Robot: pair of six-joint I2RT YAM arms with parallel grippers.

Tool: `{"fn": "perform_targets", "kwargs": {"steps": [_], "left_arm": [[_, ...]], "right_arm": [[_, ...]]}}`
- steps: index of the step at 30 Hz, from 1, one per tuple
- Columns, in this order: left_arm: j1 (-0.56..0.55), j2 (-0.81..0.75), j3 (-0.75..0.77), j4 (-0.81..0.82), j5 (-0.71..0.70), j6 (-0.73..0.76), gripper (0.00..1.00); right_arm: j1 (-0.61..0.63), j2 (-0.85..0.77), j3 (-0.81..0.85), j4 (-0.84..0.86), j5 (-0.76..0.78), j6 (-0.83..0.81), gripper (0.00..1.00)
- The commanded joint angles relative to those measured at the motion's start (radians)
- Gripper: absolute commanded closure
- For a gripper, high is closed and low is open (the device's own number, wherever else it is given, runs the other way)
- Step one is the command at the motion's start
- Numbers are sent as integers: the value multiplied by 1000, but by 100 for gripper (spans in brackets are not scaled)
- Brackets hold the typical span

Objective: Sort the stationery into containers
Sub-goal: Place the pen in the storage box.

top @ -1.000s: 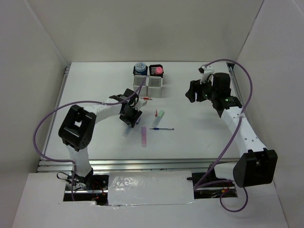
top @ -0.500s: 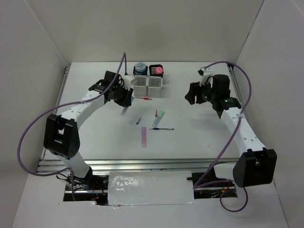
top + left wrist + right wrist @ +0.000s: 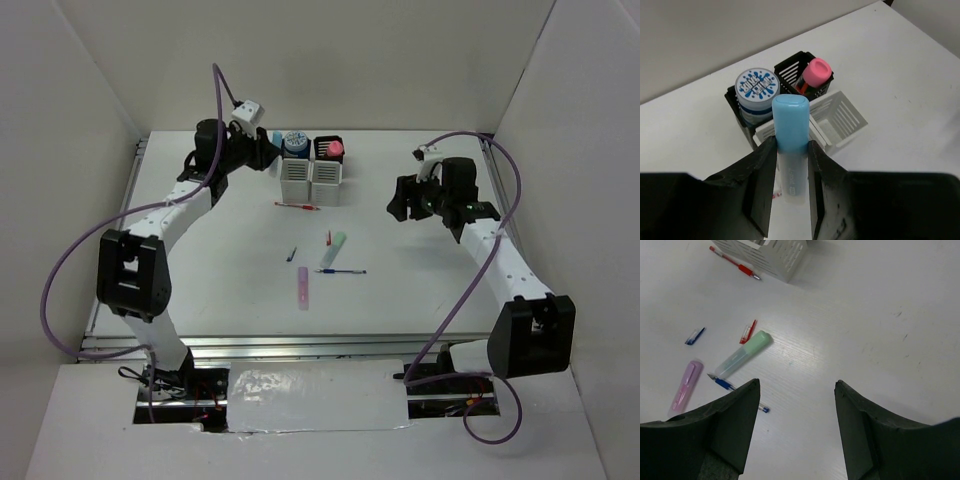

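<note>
Claw on the left [image 3: 790, 150], gripping blue stick [image 3: 790, 125], has swung up beside cups [image 3: 840, 117]; right claw [image 3: 797, 385] gapes empty.

Bright, even white light fills the enclosure from overhead, so the white worktop [image 3: 420, 300] and the walls look flat, with only soft, faint shadows beneath the arms and beside the pen cups [image 3: 325, 180]. The overhead view is sharp throughout, without glare. In both wrist views the dark jaws along the bottom edge are blurred and underexposed, while the worktop beyond is in focus; the blue stick [image 3: 790, 135] looks slightly soft at its lower end.
</note>
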Motion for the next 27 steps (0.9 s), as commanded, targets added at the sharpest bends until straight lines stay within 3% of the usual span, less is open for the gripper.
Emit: {"fn": "perform_targets", "kwargs": {"steps": [1,6,15,27], "left_arm": [[8,73,51,257,93,-99,81],[-3,153,56,419,120,-107,77],[-11,253,96,487,125,-124,73],[-17,281,93,490,117,-107,34]], "right_arm": [[-2,15,30,27,-12,13,32],[1,46,49,22,-7,9,32],[6,107,82,18,-13,9,32],[6,101,92,-5,-5,-4,32]]}}
